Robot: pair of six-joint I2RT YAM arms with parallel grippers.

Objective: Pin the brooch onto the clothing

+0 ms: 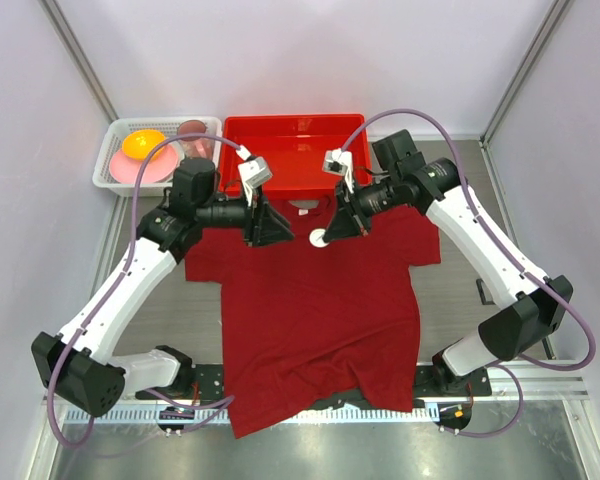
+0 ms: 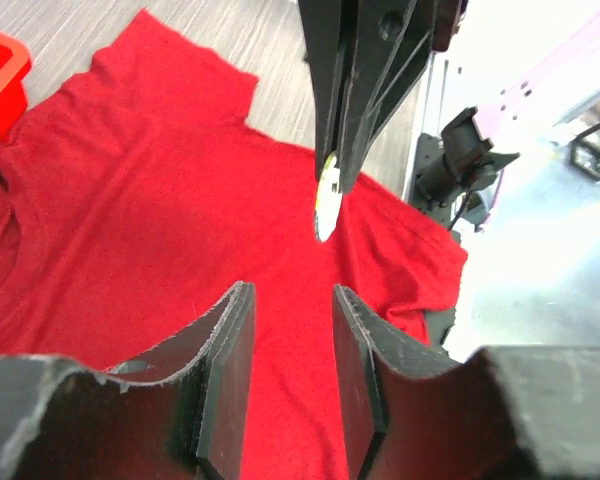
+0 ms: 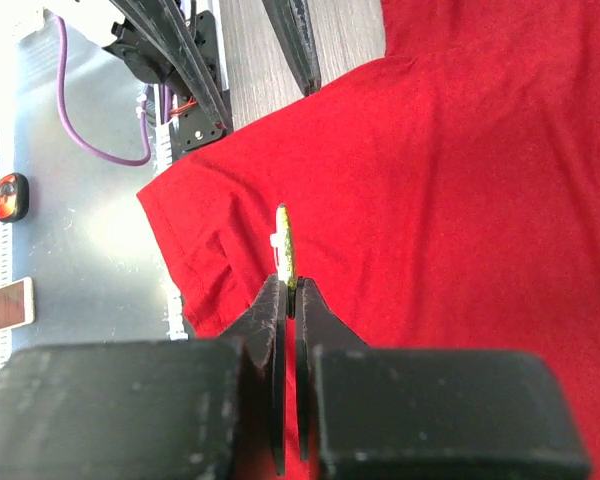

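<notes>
The clothing, a dark red T-shirt [image 1: 315,320], lies flat on the table with its collar toward the far side. My right gripper [image 1: 327,234] hangs high above the shirt's chest, below the collar, and is shut on the edge of the brooch [image 1: 318,239], a small pale disc. Seen edge-on in the right wrist view, the brooch [image 3: 286,250] sticks out of the closed fingertips over the shirt [image 3: 460,180]. My left gripper [image 1: 277,232] faces it from the left, open, with nothing between its fingers [image 2: 235,370]. In the left wrist view the brooch [image 2: 327,195] hangs ahead of them.
A bright red plastic tray [image 1: 295,135] stands just beyond the collar. To its left a white basket [image 1: 115,175] holds an orange bowl [image 1: 143,144], a pink plate and a cup. A metal rail [image 1: 310,410] runs along the near edge under the hem.
</notes>
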